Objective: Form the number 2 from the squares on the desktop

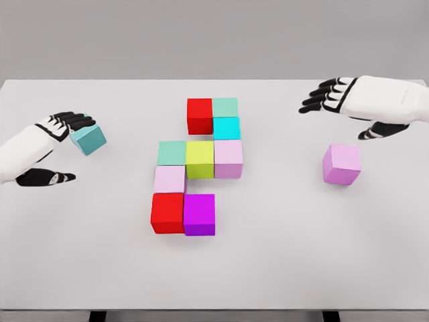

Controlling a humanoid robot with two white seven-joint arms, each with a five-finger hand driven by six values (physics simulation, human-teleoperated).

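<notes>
the left hand (57,134), white with black fingers, comes in from the lower left over the white desktop (80,268). its fingers curl over the top edge of a small teal cube (89,139), which sits tilted at the fingertips, with the thumb lying lower and apart from the cube; whether the cube is lifted off the surface i cannot tell.

the right hand (348,100) hovers at the upper right, fingers spread and loosely extended toward the middle, holding nothing. just below and slightly inward of it sits a loose pale-pink cube (342,164) on the desktop, apart from the hand.

between the two hands, well apart from both, stands the cluster of cubes. its top row, farthest from the robot, has a red cube (200,115) touching a mint-green cube (226,107). a cyan cube (226,127) sits under the mint one. the next row runs a sea-green cube (172,153), a yellow-green cube (200,159) and a light-pink cube (228,158), touching side by side. under the sea-green cube is another light-pink cube (169,179), and the nearest row has a second red cube (167,212) beside a magenta cube (200,214).
</notes>
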